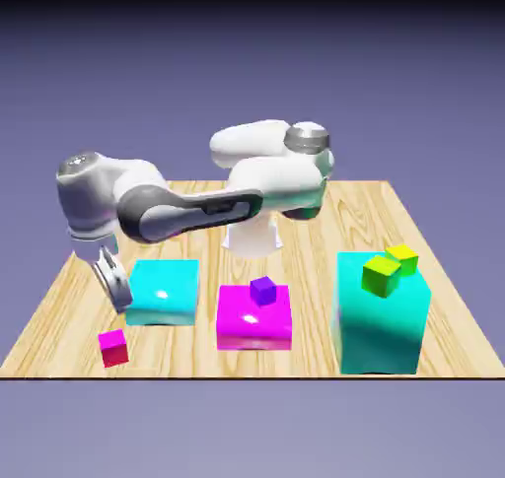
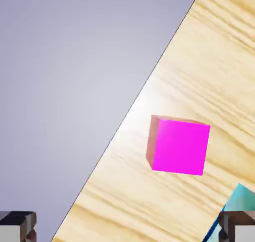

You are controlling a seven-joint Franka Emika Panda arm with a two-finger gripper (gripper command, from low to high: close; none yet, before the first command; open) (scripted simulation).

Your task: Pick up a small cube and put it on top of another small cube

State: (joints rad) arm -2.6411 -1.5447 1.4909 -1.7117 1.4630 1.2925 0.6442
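Observation:
The small magenta-pink cube [image 1: 113,347] lies on the wooden table [image 1: 59,308] near the front edge, at the exterior view's left. My gripper [image 1: 115,291] hangs above it, a little behind, beside the cyan block [image 1: 163,291]. Its fingers stand open with nothing between them. In the hand view the small cube [image 2: 178,145] sits on the wood ahead of the fingertips [image 2: 17,226], right of the middle. A tiny purple cube [image 1: 262,289] rests on top of the large magenta block [image 1: 254,318].
A tall cyan block [image 1: 383,318] at the exterior view's right carries a green cube [image 1: 381,275] and a yellow cube [image 1: 402,258]. In the hand view the table edge [image 2: 134,106] runs diagonally close to the small cube, and a cyan block corner [image 2: 238,198] shows at lower right.

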